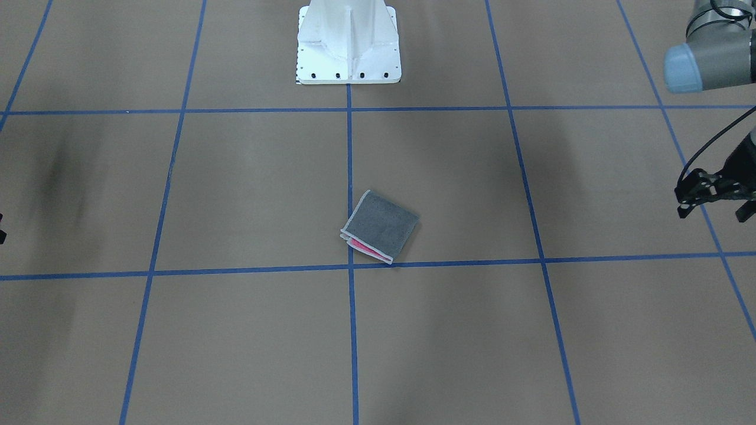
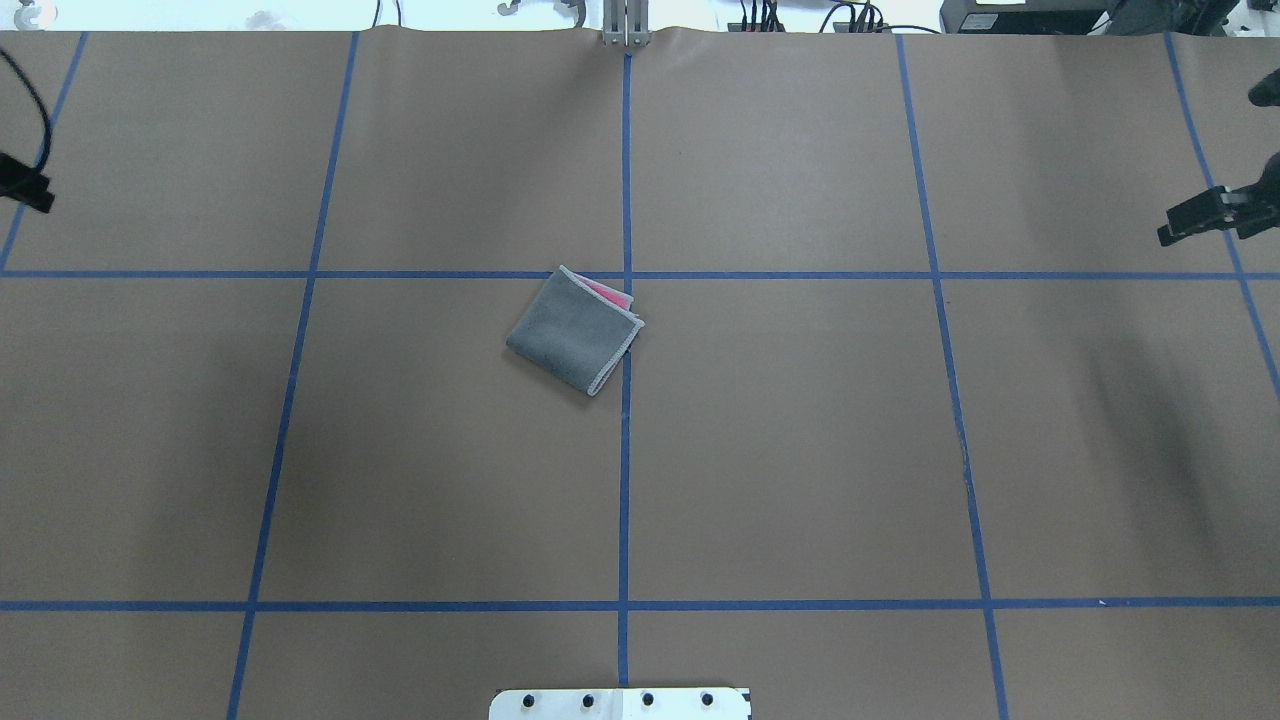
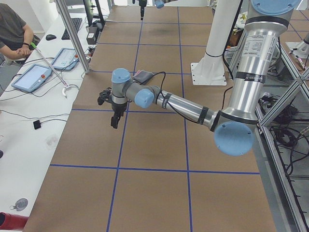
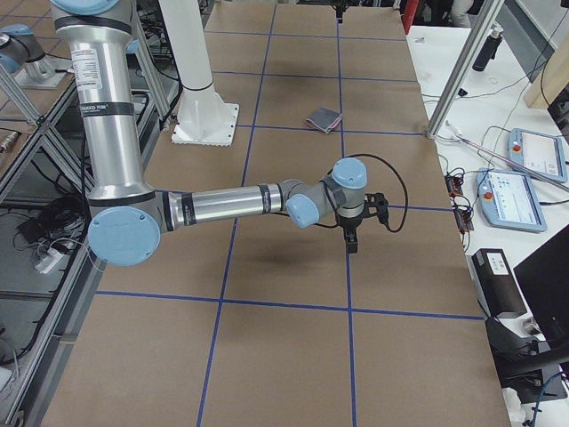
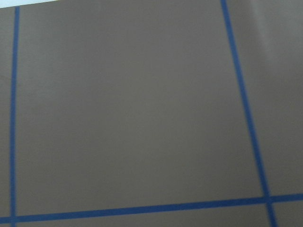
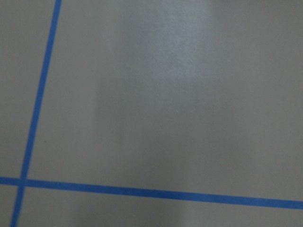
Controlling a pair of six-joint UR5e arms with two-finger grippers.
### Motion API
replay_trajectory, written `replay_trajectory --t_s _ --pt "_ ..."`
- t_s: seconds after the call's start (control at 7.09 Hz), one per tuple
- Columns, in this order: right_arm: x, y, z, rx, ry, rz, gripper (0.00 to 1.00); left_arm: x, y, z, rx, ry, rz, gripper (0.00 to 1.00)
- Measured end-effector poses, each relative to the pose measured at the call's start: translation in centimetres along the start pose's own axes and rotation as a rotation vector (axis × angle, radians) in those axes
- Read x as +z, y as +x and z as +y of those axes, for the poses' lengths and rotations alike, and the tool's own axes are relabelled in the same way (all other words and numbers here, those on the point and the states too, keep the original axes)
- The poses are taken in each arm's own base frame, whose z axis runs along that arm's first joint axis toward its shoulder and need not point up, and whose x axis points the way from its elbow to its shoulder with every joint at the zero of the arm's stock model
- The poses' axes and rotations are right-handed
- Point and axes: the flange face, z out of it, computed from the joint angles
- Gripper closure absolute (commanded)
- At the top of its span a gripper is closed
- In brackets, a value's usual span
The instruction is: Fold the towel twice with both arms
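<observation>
The towel lies folded into a small square near the table's middle, grey face up, with a pink sliver showing at one open edge; it also shows in the overhead view. My left gripper hovers far out to the side above the table, its two fingers spread apart and empty. My right gripper hovers at the opposite side, also wide and empty, partly cut off by the view's edge. Both wrist views show only bare brown table with blue tape lines.
The white pedestal base stands at the robot's side of the table. A seated operator and tablets are at a white side desk. Aluminium frame posts stand along the far edge.
</observation>
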Motion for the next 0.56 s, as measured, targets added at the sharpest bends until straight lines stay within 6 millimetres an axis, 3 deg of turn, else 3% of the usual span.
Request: replay_trajectory --t_s 0.28,0.56 --pt "-0.7 4.2 2.8 0.035 -0.030 -0.020 0.00 0.4 -6.3 7.2 -0.033 -0.077 0.089 0.00" --pt "-0.7 5.5 4.1 0.047 -0.046 -0.021 0.00 -0.6 -10.5 11.3 -0.059 -0.083 0.175 0.00"
